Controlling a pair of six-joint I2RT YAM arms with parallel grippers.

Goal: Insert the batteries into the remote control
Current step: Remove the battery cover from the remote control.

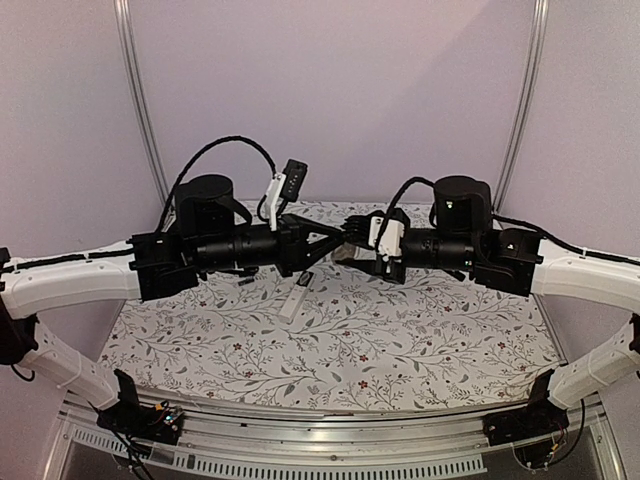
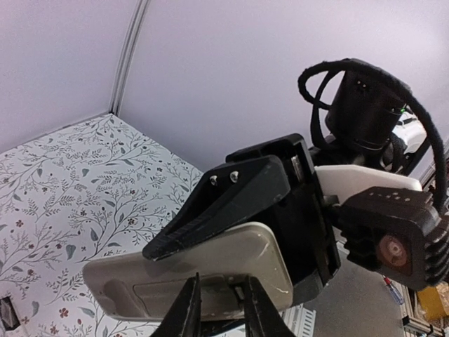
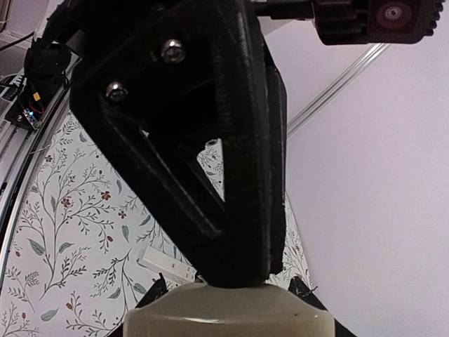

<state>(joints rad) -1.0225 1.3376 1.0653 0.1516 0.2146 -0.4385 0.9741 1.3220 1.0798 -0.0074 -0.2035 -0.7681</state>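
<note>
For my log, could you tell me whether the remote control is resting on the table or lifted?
Lifted: the right claw holds the remote control above the table.

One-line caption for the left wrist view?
Right gripper clamps the remote control aloft; left gripper tips sit at its battery recess.

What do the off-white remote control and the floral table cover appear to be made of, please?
The off-white remote control looks like moulded plastic, smooth and faintly glossy, with soft highlights along its edge. The floral-printed table cover looks matte, paper or cloth; it lies flat without shine, which is unclear.
</note>
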